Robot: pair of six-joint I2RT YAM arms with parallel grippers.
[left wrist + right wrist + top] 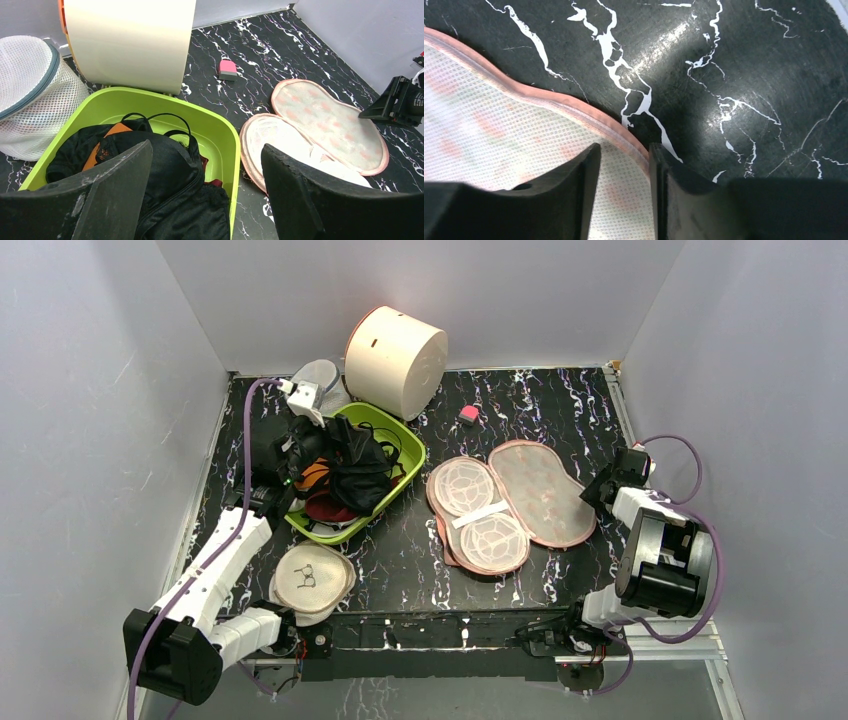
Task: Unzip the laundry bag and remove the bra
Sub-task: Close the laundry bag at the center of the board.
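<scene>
The laundry bag (pixel 545 490) lies unzipped and spread flat at mid-table, its peach printed half on the right and its white-lined half (pixel 470 510) on the left. It also shows in the left wrist view (pixel 325 120) and the right wrist view (pixel 499 130). The black bra (pixel 355 465) lies on top of other garments in the green bin, also seen in the left wrist view (pixel 165 165). My left gripper (pixel 305 445) (pixel 205 165) hangs open and empty high above the bin. My right gripper (pixel 603 485) (pixel 624 155) is low over the bag's right rim, fingers a little apart, holding nothing.
The green bin (pixel 390 420) (pixel 220 130) also holds a maroon bra (pixel 330 510) and an orange-lined one (pixel 315 475). A cream drum (pixel 395 360) and a white mesh cylinder (pixel 30 95) stand behind it. A pink block (pixel 468 413) lies at the back. A round cream pouch (pixel 312 578) lies front left.
</scene>
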